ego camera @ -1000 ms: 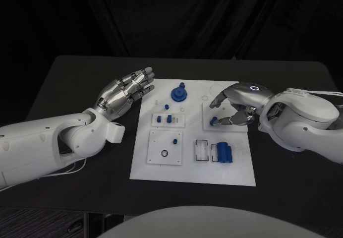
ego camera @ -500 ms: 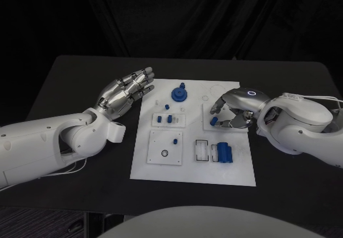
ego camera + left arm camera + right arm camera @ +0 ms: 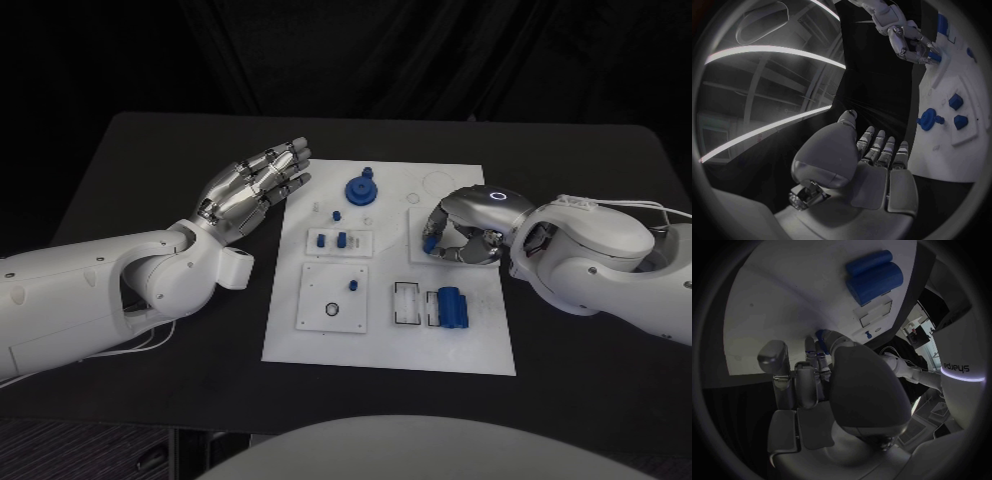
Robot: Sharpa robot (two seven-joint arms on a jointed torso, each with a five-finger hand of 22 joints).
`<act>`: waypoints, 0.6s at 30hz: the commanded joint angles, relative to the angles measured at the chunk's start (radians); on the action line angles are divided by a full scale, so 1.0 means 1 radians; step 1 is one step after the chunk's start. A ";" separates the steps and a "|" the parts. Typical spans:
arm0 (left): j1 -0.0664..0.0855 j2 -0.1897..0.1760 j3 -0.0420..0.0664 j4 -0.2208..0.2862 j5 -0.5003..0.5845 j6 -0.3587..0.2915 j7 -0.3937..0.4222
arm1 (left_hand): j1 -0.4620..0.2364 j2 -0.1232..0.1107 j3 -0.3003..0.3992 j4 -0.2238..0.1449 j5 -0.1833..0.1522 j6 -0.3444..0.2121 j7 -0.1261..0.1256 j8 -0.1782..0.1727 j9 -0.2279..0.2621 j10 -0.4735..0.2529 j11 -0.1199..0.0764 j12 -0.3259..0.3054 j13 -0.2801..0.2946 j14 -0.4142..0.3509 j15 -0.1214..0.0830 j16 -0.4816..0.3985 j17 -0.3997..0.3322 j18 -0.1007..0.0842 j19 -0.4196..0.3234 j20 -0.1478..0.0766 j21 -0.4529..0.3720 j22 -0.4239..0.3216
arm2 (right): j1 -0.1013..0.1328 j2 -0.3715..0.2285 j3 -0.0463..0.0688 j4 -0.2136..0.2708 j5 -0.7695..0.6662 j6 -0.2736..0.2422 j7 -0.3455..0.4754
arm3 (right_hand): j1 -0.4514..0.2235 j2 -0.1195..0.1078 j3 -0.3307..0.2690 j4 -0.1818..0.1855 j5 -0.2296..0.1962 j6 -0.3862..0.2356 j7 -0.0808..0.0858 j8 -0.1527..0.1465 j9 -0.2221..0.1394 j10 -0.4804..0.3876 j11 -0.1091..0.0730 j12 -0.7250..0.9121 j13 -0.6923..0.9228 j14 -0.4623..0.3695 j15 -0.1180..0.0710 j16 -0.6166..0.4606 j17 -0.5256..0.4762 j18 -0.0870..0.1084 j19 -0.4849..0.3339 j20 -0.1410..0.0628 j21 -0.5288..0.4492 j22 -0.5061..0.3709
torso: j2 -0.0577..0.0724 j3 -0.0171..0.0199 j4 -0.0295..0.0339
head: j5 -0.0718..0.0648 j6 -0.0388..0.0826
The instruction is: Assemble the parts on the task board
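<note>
The right hand (image 3: 459,232) is curled over the board's (image 3: 387,340) right side, its fingers (image 3: 820,352) grasping a small blue part (image 3: 823,334) against the white plate. The left hand (image 3: 257,185) hangs over the dark surface (image 3: 159,160) just left of the board, fingers released and spread. More blue parts (image 3: 453,305) sit on the board

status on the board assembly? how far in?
Early to middle. Already standing in the task board: small pegs. In hand: right hand pinches a small blue part at the board. Left: two blue cylinders lie loose; left hand hovers open.
</note>
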 commanded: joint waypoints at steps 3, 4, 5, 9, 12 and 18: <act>-0.006 0.002 0.001 0.001 -0.001 0.009 0.124 | -0.008 -0.003 0.000 -0.007 0.003 -0.008 -0.002 -0.004 -0.001 -0.008 0.004 -0.006 -0.001 -0.003 -0.003 -0.005 -0.001 -0.010 0.000 -0.007 -0.003 -0.002 | -0.007 0.004 0.000 0.001 -0.002 -0.004 0.011 | 0.005 -0.010 0.008 0.003 -0.016 0.003 0.005 0.003 0.002 0.016 0.002 -0.011 -0.002 0.034 -0.007 0.003 0.061 -0.004 0.002 -0.007 0.006 0.115 | 0.000 -0.0007 0.0005 | 0.001 0.000; -0.007 0.002 0.001 0.002 -0.001 0.009 0.123 | -0.008 -0.003 0.000 -0.007 0.003 -0.008 -0.002 -0.004 -0.001 -0.008 0.004 -0.006 -0.001 -0.003 -0.003 -0.005 -0.001 -0.010 0.000 -0.007 -0.003 -0.002 | -0.008 0.005 0.000 0.001 -0.002 -0.004 0.012 | 0.004 -0.013 0.010 0.004 -0.025 -0.002 0.006 0.000 0.002 0.022 0.002 -0.015 -0.003 0.034 -0.007 0.003 0.061 -0.004 0.002 -0.008 0.006 0.115 | -0.001 -0.0008 0.0003 | 0.002 0.000; -0.007 0.003 0.001 0.002 -0.001 0.011 0.121 | -0.008 -0.003 0.000 -0.007 0.003 -0.007 -0.002 -0.004 -0.001 -0.008 0.004 -0.006 -0.001 -0.003 -0.003 -0.004 -0.001 -0.011 -0.001 -0.007 -0.003 -0.002 | -0.009 0.007 0.000 0.001 -0.002 -0.005 0.014 | 0.003 -0.015 0.012 0.005 -0.032 -0.007 0.008 -0.003 0.002 0.027 0.002 -0.018 -0.004 0.035 -0.007 0.003 0.062 -0.004 0.003 -0.008 0.008 0.115 | 0.000 -0.0008 0.0000 | 0.004 0.000; -0.009 0.004 0.001 0.002 -0.001 0.017 0.116 | -0.008 -0.002 0.002 -0.010 0.004 -0.002 0.007 -0.002 -0.001 -0.010 0.005 -0.004 -0.001 -0.002 0.001 -0.001 0.000 -0.014 -0.001 -0.004 -0.003 -0.002 | -0.010 0.010 0.000 0.000 -0.002 -0.007 0.016 | 0.002 -0.023 0.021 0.008 -0.042 -0.038 0.014 -0.023 -0.002 0.041 0.003 -0.033 -0.006 0.039 -0.007 0.009 0.070 -0.008 0.010 -0.009 0.026 0.119 | 0.000 -0.0003 -0.0001 | 0.007 0.000; -0.010 0.005 0.001 0.001 -0.001 0.021 0.112 | -0.007 -0.001 0.004 -0.013 0.004 0.004 0.019 -0.001 0.000 -0.011 0.003 -0.001 0.000 -0.001 0.004 0.001 0.000 -0.013 -0.001 -0.001 -0.003 -0.002 | -0.011 0.013 0.000 -0.001 -0.002 -0.008 0.017 | 0.002 -0.025 0.024 0.008 -0.044 -0.049 0.016 -0.029 -0.003 0.044 0.004 -0.038 -0.006 0.039 -0.006 0.008 0.069 -0.008 0.010 -0.008 0.026 0.119 | 0.000 -0.0004 -0.0004 | 0.009 0.000; -0.011 0.006 0.001 0.000 -0.001 0.026 0.107 | -0.006 0.000 0.006 -0.015 0.005 0.007 0.025 0.000 0.001 -0.011 0.002 0.002 0.000 0.000 0.005 0.004 0.000 -0.012 -0.001 0.002 -0.003 -0.002 | -0.012 0.017 0.000 -0.004 -0.002 -0.011 0.015 | 0.017 -0.013 0.040 0.000 -0.035 -0.019 0.010 -0.013 0.007 0.055 0.000 -0.045 -0.005 0.041 -0.009 0.010 0.072 -0.008 0.012 -0.010 0.030 0.120 | -0.001 -0.0010 0.0006 | 0.010 0.000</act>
